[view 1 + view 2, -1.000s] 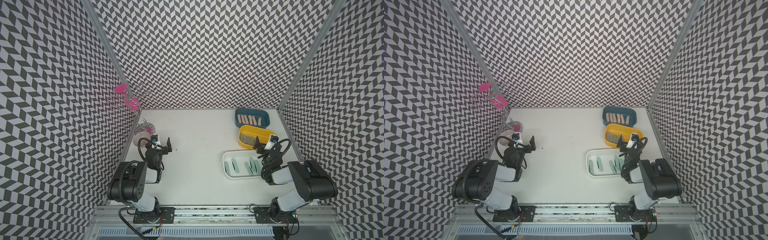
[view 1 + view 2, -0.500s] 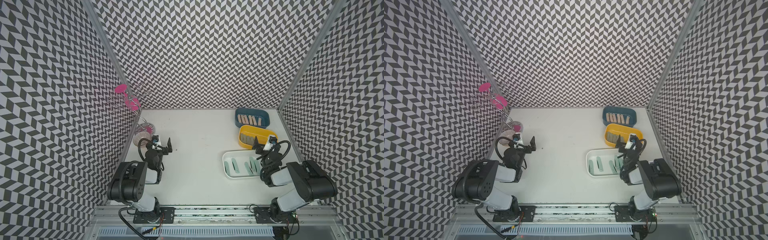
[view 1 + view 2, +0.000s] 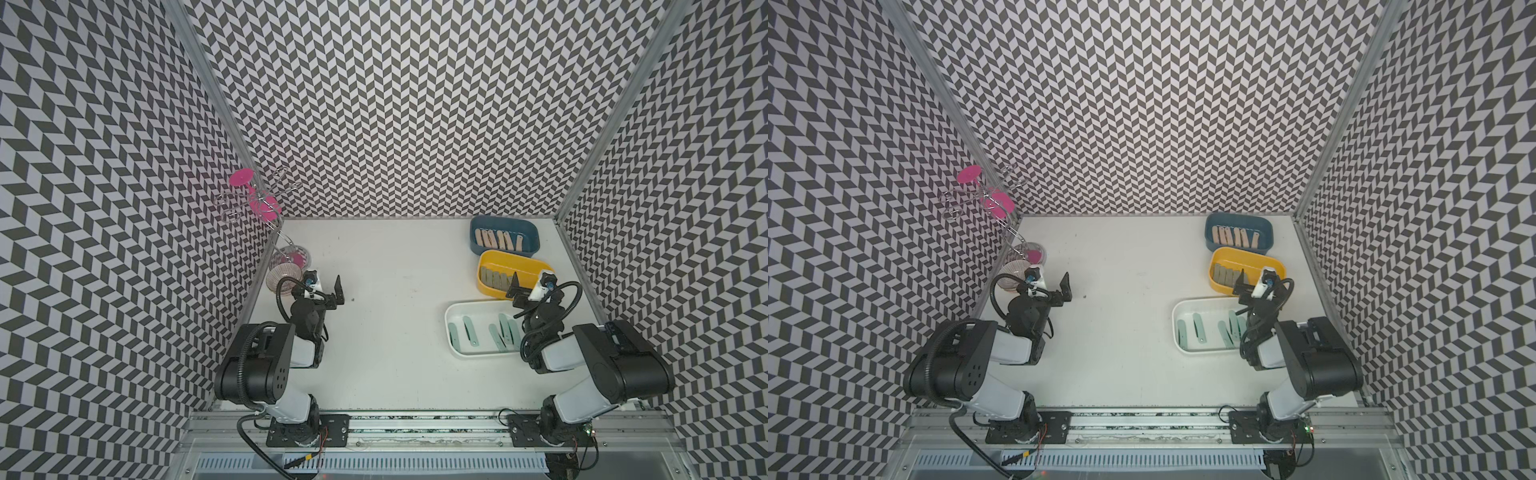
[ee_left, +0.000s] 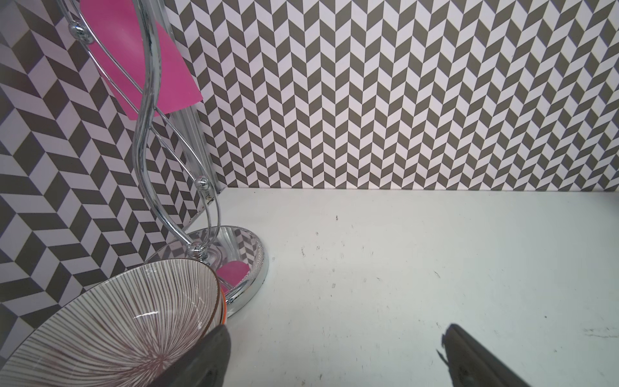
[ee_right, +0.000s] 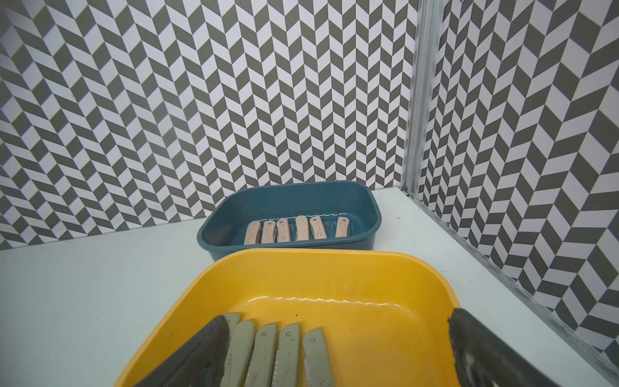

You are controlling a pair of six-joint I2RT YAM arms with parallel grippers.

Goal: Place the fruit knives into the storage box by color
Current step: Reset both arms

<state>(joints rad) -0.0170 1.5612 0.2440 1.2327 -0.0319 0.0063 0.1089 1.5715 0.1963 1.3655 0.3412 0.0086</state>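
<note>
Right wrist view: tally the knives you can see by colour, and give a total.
Peach knives, in the blue box: 6
Grey-green knives, in the yellow box: 5 in sight
Total: 11

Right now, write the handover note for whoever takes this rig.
Left claw: open, empty, by the striped bowl.
Right claw: open, empty, above the yellow box.
Peach knives in the blue box, olive knives in the yellow box, mint knives in the white box.
Done: every knife in view is boxed by color.
Left: no loose knife shows on the table; park the arms.
</note>
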